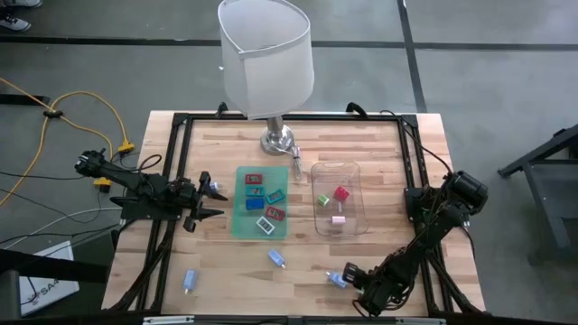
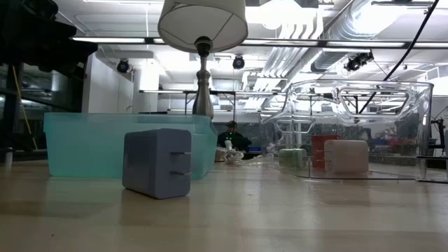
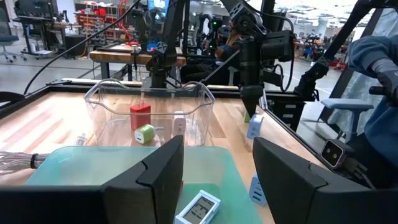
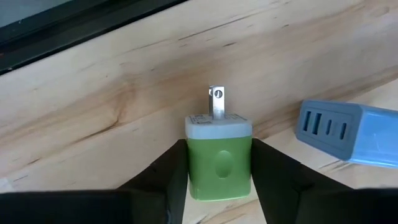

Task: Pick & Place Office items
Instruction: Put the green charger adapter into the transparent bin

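A green charger (image 4: 219,165) with a white prong end lies on the wooden table, and my right gripper (image 4: 218,147) is shut on it near the table's front edge (image 1: 349,278). A light blue charger (image 4: 348,134) lies right beside it. My left gripper (image 3: 217,168) stands open at the table's left (image 1: 208,200), clear of everything. Several red, teal and blue items lie in the green bin (image 1: 242,217). The clear tray (image 1: 354,171) holds a green (image 1: 322,200), a red (image 1: 341,192) and a pink piece (image 1: 339,219). My right gripper pinches the green charger's two opposite sides (image 4: 194,174) between its two fingers. The fingers come steeply from above. The white end with its metal prong (image 4: 216,102) points away from the fingers. The charger lies flat on the table.
A lamp with a white shade (image 1: 268,63) stands on its metal base (image 1: 278,140) at the table's far side. Two more light blue pieces (image 1: 276,258) (image 1: 190,281) lie loose on the wood near the front. A person sits beyond the table's right side (image 3: 379,74).
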Tool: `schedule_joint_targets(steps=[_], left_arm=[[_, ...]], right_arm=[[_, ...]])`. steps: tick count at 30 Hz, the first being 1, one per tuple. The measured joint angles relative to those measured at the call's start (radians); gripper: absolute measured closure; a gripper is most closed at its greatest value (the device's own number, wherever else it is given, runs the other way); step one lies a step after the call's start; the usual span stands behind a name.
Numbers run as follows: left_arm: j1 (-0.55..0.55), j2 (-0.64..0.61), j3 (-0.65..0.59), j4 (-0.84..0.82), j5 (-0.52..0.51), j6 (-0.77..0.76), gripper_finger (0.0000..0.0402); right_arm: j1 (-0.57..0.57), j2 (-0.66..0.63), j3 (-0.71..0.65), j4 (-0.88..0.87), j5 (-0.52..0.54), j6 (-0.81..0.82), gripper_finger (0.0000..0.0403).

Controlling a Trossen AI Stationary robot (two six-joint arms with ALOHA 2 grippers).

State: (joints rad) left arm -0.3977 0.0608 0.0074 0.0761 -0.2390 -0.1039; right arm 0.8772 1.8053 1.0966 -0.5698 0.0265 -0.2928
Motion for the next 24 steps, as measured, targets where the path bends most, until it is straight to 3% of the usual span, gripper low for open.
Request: schedule_joint_targets(steps=[17, 24], left_arm=[[0.0, 0.0, 0.0, 0.0, 0.0, 0.0, 0.0216], [0.0, 0.0, 0.0, 0.0, 0.0, 0.0, 0.0216]], right_arm=[[0.0, -0.006, 0.0, 0.0, -0.005, 0.008, 0.0263], [-0.013, -0.073, 0.0, -0.019, -0.005, 0.045, 0.0263]])
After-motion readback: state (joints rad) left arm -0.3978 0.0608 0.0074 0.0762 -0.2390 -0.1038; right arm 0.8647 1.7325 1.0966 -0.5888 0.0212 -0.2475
